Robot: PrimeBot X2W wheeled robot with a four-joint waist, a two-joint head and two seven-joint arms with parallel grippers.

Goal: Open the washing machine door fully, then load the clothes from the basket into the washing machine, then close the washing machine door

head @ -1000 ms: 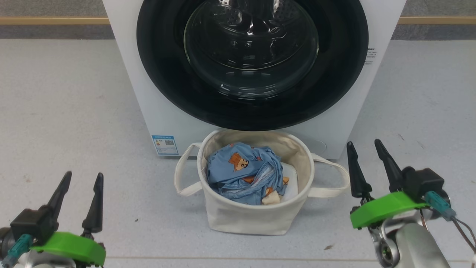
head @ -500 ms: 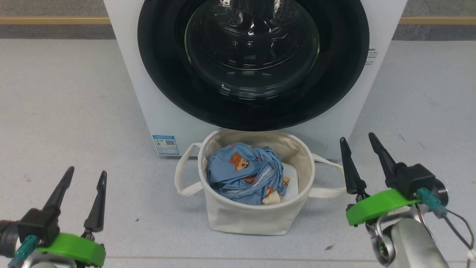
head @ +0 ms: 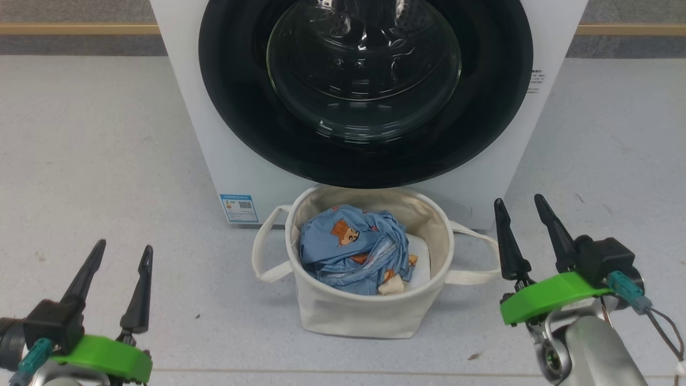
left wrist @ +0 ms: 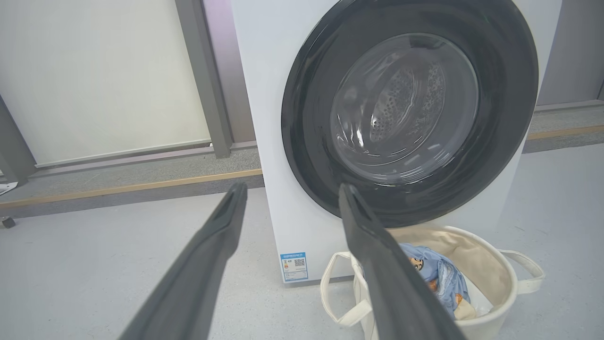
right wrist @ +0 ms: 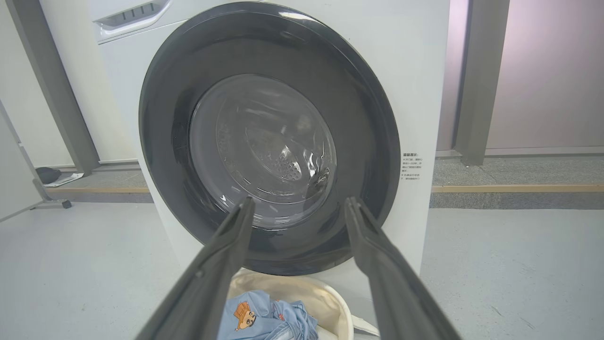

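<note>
The white washing machine (head: 214, 145) stands ahead with its black-rimmed glass door (head: 365, 86) flat against its front. Right below it sits the off-white canvas basket (head: 370, 311), holding the light blue bear-print clothes (head: 348, 249) and a small cream cloth (head: 390, 288). My left gripper (head: 122, 247) hovers open over the floor left of the basket. Just off the basket's right handle, my right gripper (head: 519, 201) is open too, fingers pointing at the machine. The left wrist view has the door (left wrist: 410, 108) and basket (left wrist: 490, 264) beyond my fingers; the right wrist view faces the door (right wrist: 269, 137).
A white pad (head: 420, 260) lies under the clothes in the basket. Grey floor (head: 96, 161) spreads on both sides of the machine. A blue label (head: 238, 208) marks the machine's lower left corner. A raised kerb with a wooden strip (head: 75, 29) runs behind.
My right gripper rose and shifted slightly left, then settled back a little. My left gripper lifted slightly. Basket, clothes and door are unmoved.
</note>
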